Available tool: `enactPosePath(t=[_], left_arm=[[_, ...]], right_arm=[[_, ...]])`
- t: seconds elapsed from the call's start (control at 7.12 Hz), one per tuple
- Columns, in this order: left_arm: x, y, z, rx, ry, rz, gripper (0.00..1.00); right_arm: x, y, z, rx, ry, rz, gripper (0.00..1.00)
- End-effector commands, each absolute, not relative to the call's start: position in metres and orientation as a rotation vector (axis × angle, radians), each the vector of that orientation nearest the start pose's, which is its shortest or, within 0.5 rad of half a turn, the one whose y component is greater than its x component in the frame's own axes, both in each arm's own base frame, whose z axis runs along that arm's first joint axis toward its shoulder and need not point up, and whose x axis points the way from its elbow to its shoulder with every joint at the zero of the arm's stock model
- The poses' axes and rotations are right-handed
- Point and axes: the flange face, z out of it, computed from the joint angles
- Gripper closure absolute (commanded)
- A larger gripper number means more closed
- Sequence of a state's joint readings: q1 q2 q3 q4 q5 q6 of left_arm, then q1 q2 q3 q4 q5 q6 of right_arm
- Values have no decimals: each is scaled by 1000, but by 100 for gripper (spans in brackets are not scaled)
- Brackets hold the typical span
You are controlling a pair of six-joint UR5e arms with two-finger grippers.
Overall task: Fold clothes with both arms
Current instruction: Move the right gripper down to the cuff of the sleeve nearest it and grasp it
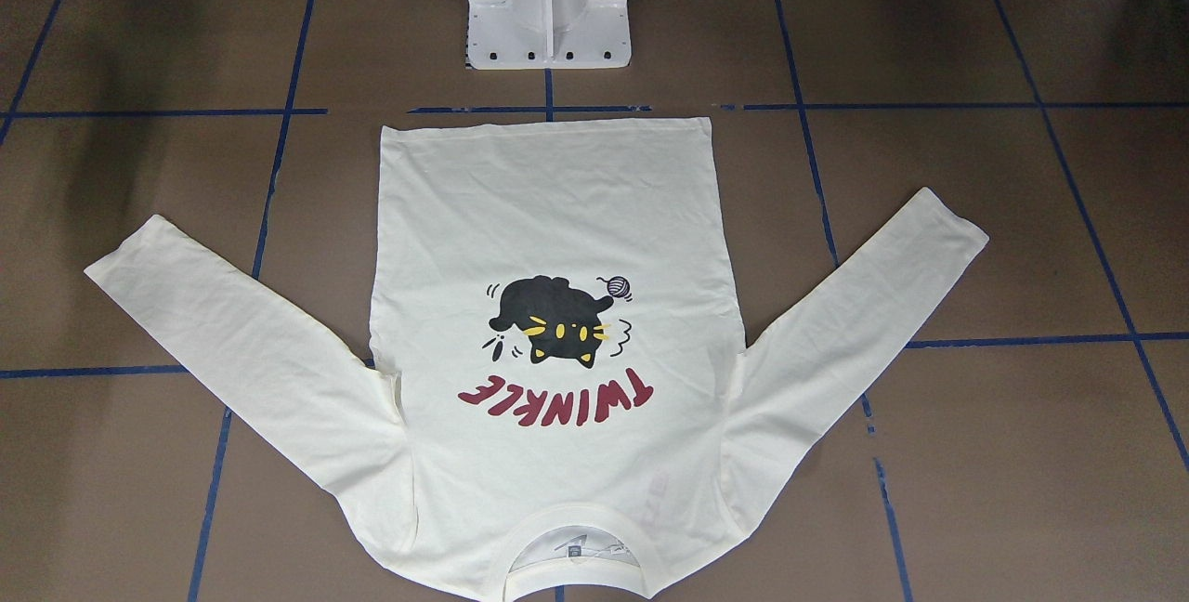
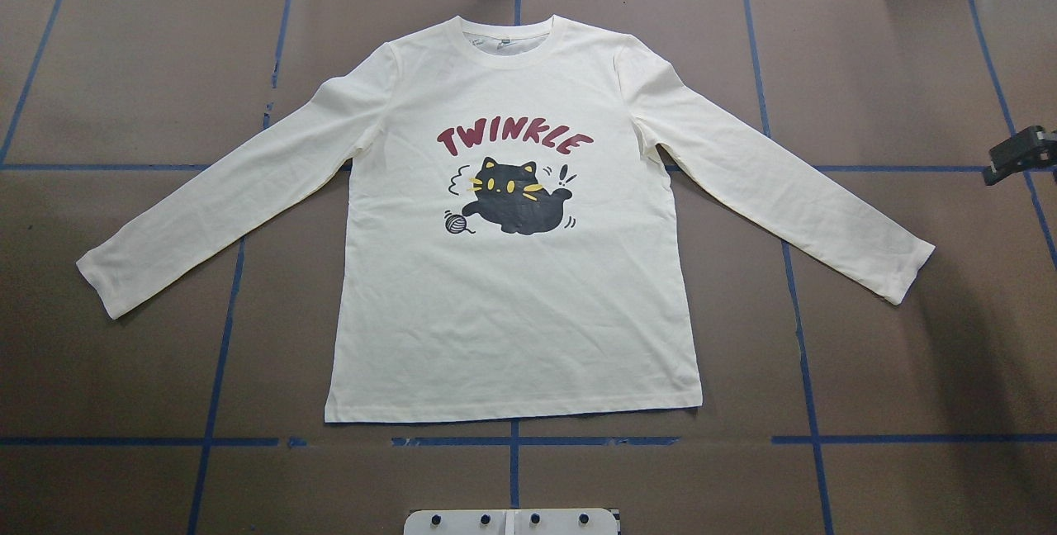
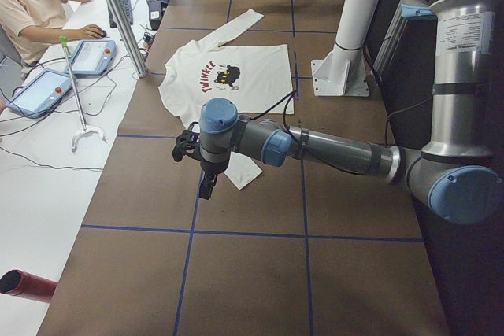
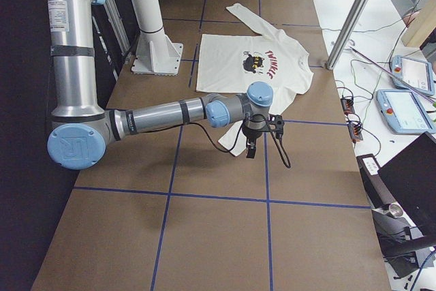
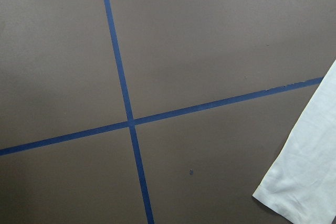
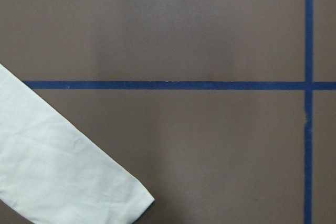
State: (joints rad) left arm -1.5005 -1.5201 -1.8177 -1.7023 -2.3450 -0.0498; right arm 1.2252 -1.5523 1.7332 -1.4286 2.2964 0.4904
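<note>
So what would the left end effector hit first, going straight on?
Pointing down, the left end effector would likely meet the bare brown table near the blue tape cross, beside the cream-white T-shirt's cuff.

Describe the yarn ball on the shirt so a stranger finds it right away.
A cream shirt lies flat on the brown table. Below its red lettering is a black cat. The yarn ball is the small grey lined circle beside it, round and far smaller than the cat.

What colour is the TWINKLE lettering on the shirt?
Dark red lettering, clearest in the overhead exterior view.
</note>
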Motion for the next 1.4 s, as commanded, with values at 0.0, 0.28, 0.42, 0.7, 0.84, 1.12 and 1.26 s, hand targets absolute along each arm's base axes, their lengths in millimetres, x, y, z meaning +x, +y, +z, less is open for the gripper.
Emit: enactPosePath(t=[0.0,0.28,0.42,0.7,0.84,1.12,1.26], left_arm=[[-30,-484,544,270,784,149,1],[-30,-484,543,273,783,152,1],[-30,-484,543,274,783,153,1],[-30,-484,542,274,785,155,1],[-30,-484,543,273,783,154,1],[-30,-484,543,276,783,154,1],[-30,-484,543,276,783,154,1]], right_arm=[[-146,-499,596,-18,-809,27,0],[-191,-478,625,-58,-837,44,5],[-208,-476,619,-74,-858,89,17],[-213,-469,621,-93,-865,123,49],[-211,-467,630,-100,-851,128,65],[-210,-467,631,-99,-848,127,76],[-210,-467,630,-96,-850,124,75]])
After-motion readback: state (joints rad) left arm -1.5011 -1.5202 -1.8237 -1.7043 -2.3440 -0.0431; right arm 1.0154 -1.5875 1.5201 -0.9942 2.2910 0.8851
